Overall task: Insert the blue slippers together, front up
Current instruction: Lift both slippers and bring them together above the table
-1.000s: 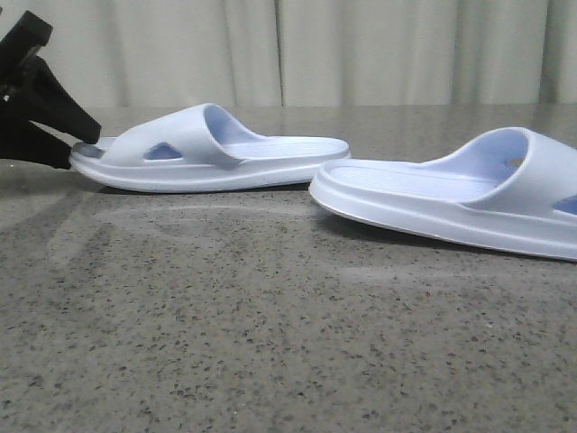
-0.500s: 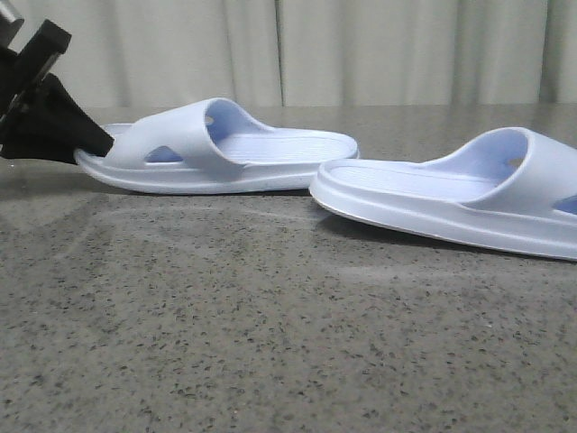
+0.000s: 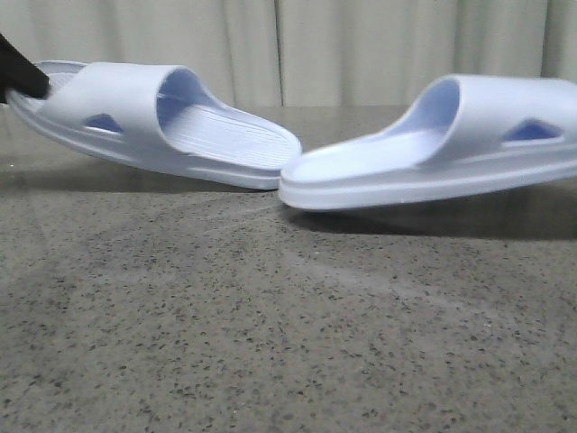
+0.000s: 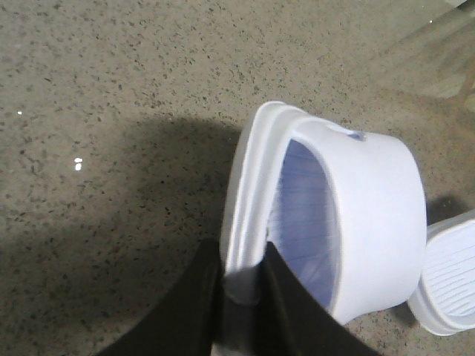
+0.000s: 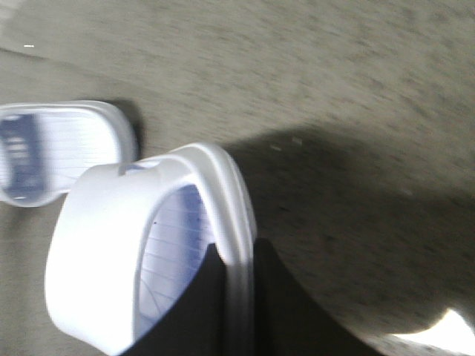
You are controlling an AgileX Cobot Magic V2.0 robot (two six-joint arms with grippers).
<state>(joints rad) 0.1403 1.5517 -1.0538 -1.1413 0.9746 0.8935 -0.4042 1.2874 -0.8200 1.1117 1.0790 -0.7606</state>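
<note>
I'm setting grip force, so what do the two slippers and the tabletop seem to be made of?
Left slipper and right slipper: probably moulded foam or soft rubber, going by the matte pale lavender-blue surface, thick rounded edges and ribbed footbeds; which of the two is unclear. The left gripper and right gripper each pinch a sole rim. Tabletop: looks like speckled grey stone or laminate with a faint sheen.

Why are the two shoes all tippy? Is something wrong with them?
Nothing looks broken. Both are raised at the toe end and tilted because each gripper pinches one by its toe rim: the left gripper holds the left slipper, the right gripper the right slipper. Their heels nearly meet.
</note>
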